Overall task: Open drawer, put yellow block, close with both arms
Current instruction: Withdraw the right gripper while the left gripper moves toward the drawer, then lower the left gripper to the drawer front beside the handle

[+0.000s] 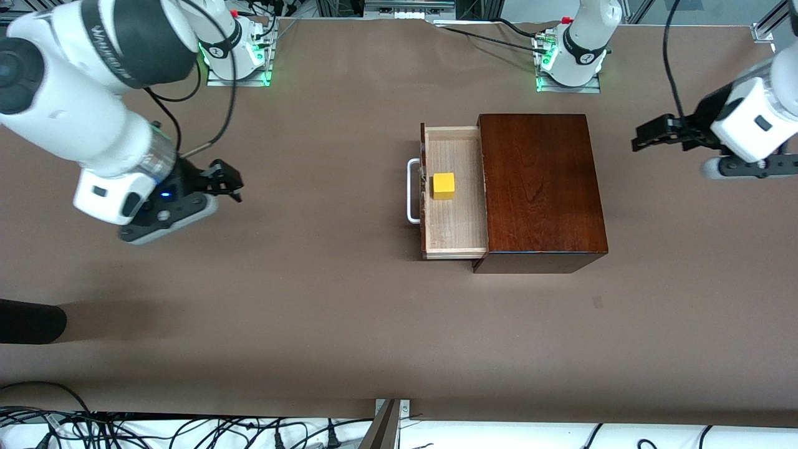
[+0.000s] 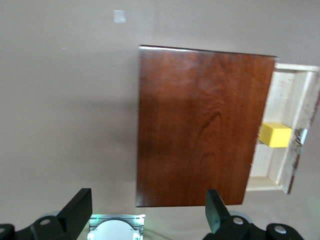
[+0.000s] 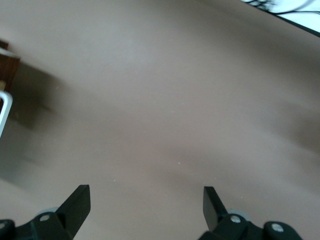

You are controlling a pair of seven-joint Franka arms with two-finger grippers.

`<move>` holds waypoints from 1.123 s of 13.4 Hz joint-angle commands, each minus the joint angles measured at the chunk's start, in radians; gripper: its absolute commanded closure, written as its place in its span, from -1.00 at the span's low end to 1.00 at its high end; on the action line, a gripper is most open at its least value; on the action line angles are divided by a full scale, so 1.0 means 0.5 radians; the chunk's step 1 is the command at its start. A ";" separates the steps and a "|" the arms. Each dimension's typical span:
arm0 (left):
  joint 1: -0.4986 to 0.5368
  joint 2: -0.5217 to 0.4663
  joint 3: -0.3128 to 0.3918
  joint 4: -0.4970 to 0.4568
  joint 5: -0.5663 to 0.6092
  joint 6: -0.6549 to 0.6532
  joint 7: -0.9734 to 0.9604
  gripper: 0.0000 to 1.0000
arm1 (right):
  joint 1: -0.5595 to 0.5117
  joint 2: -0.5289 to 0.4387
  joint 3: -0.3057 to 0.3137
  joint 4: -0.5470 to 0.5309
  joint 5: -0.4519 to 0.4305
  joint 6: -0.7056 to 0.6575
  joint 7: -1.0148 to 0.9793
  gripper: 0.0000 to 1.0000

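The mahogany box [image 1: 541, 187] stands mid-table with its drawer [image 1: 454, 231] pulled out toward the right arm's end; the white bar handle [image 1: 412, 191] is on the drawer's dark front. The yellow block [image 1: 444, 186] sits inside the drawer on the pale wood, also seen as the yellow block [image 2: 275, 135] in the left wrist view beside the box [image 2: 200, 125]. My left gripper [image 1: 645, 134] hangs open and empty above the table at the left arm's end, apart from the box. My right gripper [image 1: 227, 181] is open and empty over bare table, well away from the handle [image 3: 4, 114].
A dark object [image 1: 28, 321] lies at the table's edge toward the right arm's end, nearer the front camera. Cables [image 1: 124, 430] run along the front edge. Both arm bases [image 1: 240, 53] [image 1: 570, 59] stand along the edge farthest from the camera.
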 commanded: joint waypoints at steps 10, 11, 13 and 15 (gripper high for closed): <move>-0.990 0.450 -0.014 0.226 -0.022 0.347 -1.326 -1.00 | -0.478 -0.625 -0.036 -0.662 -0.099 0.035 0.368 -1.00; -1.057 0.557 -0.011 0.333 -0.018 0.356 -1.439 -1.00 | -0.478 -0.632 -0.066 -0.662 -0.132 0.004 0.381 -1.00; -1.220 0.830 -0.008 0.570 -0.009 0.454 -1.724 -1.00 | -0.475 -0.644 -0.128 -0.665 -0.185 -0.051 0.384 -1.00; -1.389 1.024 0.014 0.687 0.006 0.622 -2.022 -1.00 | -0.472 -0.629 -0.137 -0.662 -0.231 -0.079 0.384 -1.00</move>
